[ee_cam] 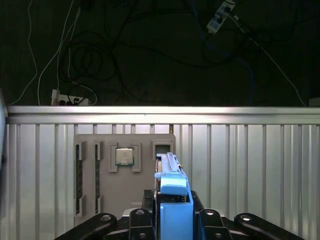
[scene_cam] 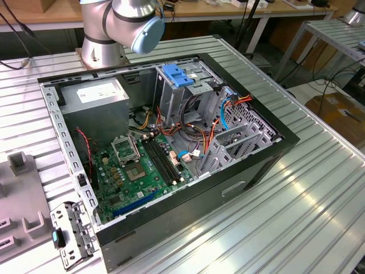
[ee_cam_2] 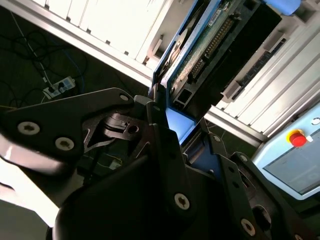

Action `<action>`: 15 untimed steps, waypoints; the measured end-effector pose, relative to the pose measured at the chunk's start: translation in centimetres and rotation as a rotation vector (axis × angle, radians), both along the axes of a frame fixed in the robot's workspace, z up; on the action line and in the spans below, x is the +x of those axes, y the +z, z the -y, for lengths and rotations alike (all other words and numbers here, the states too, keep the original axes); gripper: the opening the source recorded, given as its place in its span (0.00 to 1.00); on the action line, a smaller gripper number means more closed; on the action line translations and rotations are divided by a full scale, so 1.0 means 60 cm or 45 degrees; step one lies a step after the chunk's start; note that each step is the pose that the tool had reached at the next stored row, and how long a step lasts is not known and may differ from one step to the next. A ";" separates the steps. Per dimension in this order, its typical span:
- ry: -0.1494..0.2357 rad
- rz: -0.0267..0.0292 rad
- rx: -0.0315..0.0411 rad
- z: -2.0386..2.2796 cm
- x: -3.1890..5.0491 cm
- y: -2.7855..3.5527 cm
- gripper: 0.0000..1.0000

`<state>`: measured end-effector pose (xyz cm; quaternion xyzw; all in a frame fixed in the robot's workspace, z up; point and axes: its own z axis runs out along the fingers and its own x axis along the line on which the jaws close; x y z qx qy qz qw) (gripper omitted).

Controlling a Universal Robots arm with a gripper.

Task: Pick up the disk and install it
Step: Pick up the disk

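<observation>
You have the disk [ee_cam: 170,172] in hand: the flat rectangular metal hard drive framed by a blue plastic carrier stands on edge between the black gripper [ee_cam: 172,215] fingers, which look clamped on the carrier's sides in both wrist views. The second wrist view shows the drive's green circuit-board face [ee_cam_2: 210,45] rising out of the jaws. Below it lie the grey plastic fixture tray [ee_cam: 90,150] and the ribbed aluminium table [ee_cam: 250,165] — the disk appears lifted clear of both, so I judge the pick-up done.

The install is not done. In the exterior view the open black computer case [scene_cam: 188,211] sits with its metal drive cage [scene_cam: 171,97] under a blue plastic latch [scene_cam: 177,76] — no disk is seated there that I can make out.
</observation>
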<state>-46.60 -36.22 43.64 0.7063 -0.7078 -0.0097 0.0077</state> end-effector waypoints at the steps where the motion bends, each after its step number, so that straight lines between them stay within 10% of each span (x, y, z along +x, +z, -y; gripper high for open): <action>1: 0.000 -0.0001 0.0000 0.0000 0.000 0.002 0.37; 15: 0.000 0.0000 0.0001 0.0000 0.000 0.037 0.37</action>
